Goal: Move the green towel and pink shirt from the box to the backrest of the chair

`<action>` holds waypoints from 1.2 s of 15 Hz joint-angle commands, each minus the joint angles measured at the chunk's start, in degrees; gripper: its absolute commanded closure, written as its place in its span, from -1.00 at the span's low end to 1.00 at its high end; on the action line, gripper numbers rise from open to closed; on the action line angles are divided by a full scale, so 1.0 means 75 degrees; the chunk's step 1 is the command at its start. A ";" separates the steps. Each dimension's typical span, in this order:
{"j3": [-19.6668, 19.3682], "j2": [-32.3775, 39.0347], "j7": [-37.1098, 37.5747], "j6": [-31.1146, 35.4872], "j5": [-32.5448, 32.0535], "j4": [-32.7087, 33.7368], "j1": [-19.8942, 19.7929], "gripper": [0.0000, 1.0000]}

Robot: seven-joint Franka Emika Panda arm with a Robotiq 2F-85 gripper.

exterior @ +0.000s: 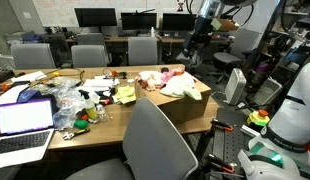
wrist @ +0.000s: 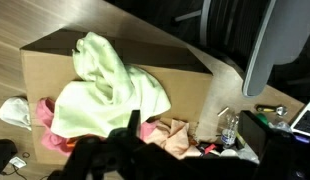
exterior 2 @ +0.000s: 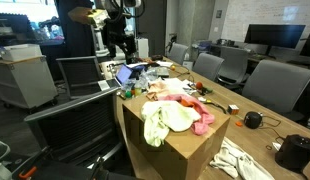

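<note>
Currently the tool is hovering above the cardboard box on the desk, its jaws fully open, the green towel is lying atop the pink shirt on the box, and the approach step is probably running, calling next for a descent onto the towel.

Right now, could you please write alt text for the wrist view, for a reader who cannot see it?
A pale green towel lies heaped on a cardboard box, with a pink shirt showing beneath it. The dark gripper fills the foreground, and a grey chair stands beside the box.
</note>
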 commanded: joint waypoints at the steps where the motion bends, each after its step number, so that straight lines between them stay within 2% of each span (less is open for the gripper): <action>1: 0.0095 0.0718 0.0376 0.0537 0.0007 0.0249 -0.0184 -1.00; 9: -0.0355 0.2256 0.0585 0.1083 0.0434 0.0528 -0.0377 -1.00; 18: -0.0573 0.4379 0.0442 0.1376 0.1796 0.1262 -0.0260 -1.00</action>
